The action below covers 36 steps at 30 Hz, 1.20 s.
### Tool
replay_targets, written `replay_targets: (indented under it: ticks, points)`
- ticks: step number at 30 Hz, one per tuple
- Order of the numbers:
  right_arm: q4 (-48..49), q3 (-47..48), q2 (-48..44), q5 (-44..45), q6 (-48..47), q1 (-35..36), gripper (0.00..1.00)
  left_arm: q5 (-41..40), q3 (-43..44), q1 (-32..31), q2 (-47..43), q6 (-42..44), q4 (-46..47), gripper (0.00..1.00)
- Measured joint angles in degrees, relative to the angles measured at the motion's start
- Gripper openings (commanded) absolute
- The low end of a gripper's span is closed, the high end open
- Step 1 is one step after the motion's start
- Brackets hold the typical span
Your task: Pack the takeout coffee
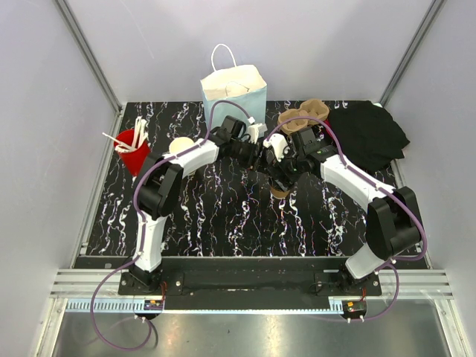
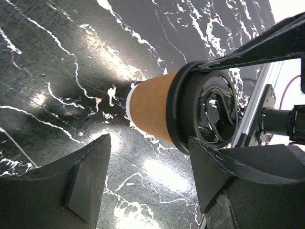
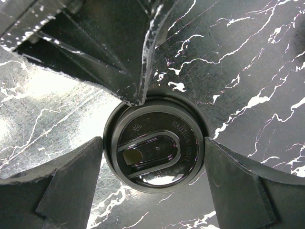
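Our two arms, white shells and black joints

The left arm (image 1: 160, 190) and right arm (image 1: 349, 175) alternate white links with bulky black joints. A purple cable (image 1: 97, 312) loops from each black base (image 1: 141, 281). Our fingers (image 2: 28, 200) are matte black wedges with flat rectangular pads (image 2: 86, 188) and white-scuffed edges.

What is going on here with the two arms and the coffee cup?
Both arms meet mid-table over a paper cup that stands on the table with its black lid on. The right tool reaches down from above, its fingers against the lid's rim on both sides. The left tool is open beside the cup, one finger near the lid's edge. The cup is not yet packed.
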Motion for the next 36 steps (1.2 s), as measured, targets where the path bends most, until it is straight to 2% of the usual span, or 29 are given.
replay_targets:
  ticks: [28, 36]
  points:
    - [0.2, 0.0, 0.0, 0.0, 1.5, 0.0, 0.9, 0.7, -1.5, -0.4, 0.0, -0.2, 1.2, 0.68]
    - [0.2, 0.0, -0.1, -1.1, 2.1, -0.9, 0.85, 0.7, -1.5, -0.8, 0.0, -0.2, 1.2, 0.68]
